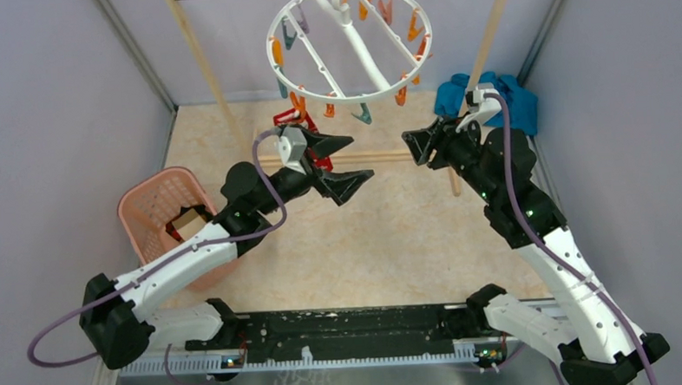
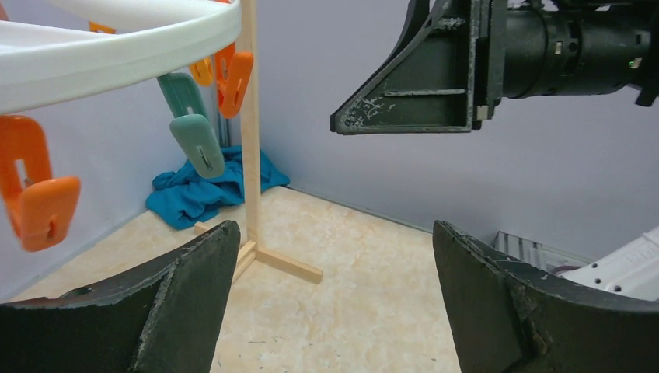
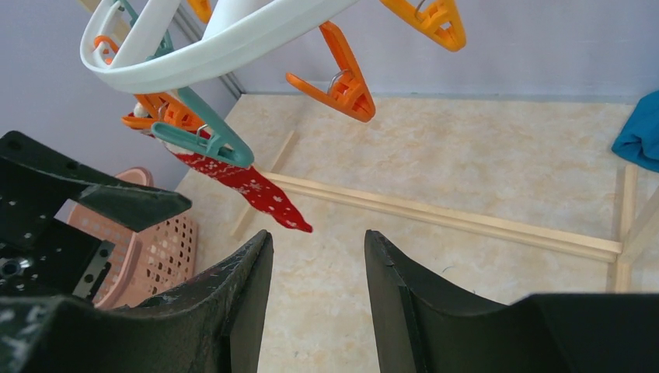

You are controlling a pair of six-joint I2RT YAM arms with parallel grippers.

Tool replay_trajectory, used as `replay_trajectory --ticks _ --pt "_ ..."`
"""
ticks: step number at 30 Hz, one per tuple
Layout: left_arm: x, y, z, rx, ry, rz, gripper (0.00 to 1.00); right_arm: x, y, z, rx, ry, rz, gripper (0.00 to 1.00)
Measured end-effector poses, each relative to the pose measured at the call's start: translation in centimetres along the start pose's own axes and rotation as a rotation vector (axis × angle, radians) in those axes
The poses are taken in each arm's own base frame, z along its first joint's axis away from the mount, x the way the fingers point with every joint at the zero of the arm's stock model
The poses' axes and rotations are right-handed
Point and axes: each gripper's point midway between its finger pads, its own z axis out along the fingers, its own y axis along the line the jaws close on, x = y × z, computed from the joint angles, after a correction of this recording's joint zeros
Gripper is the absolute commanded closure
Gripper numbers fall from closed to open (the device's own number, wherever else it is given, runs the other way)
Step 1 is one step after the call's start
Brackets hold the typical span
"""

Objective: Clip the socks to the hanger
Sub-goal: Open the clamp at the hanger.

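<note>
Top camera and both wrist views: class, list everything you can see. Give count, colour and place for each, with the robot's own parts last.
hanger: one, white ring, hanging at top centre
clips: many, orange and teal, around the ring
red sock: one, red with a pale pattern, held in an orange clip
basket: one, pink, left side of the table
basket contents: count unclear, beige and dark
cloth: one, teal-blue, far right corner
rack frame: one, pale wood, standing on the table
table: one, mottled beige
left gripper: open, empty, beside the red sock
right gripper: open, empty, right of the hanger
</note>
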Motion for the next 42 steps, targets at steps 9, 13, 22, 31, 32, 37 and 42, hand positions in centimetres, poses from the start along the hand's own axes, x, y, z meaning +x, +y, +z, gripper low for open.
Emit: replay_trajectory --ticks 9,13,22,31,32,37,42 --pt "2.3 1.3 3.2 0.027 0.020 0.053 0.01 0.0 0.2 -0.2 -0.009 0.002 -0.001 0.53" --pt "2.9 2.0 4.1 0.020 -0.004 0.094 0.01 0.0 0.2 -0.2 -0.010 0.002 -0.005 0.53" --pt "2.9 3.9 5.3 -0.038 -0.088 0.140 0.01 -0.2 0.2 -0.6 -0.014 -0.007 -0.019 0.53" --pt "2.0 5.5 6.0 -0.110 -0.153 0.163 0.01 -0.3 0.3 -0.7 -0.018 -0.009 -0.020 0.53" --pt "1.9 5.8 6.1 -0.119 -0.158 0.167 0.01 -0.3 0.3 -0.7 -0.019 -0.010 -0.020 0.53" --pt "1.5 6.4 6.5 -0.140 -0.177 0.174 0.04 -0.2 0.3 -0.8 -0.019 -0.007 -0.027 0.53" --pt "0.8 6.5 7.1 -0.137 -0.197 0.178 0.16 -0.2 0.3 -0.8 -0.019 -0.007 -0.027 0.53"
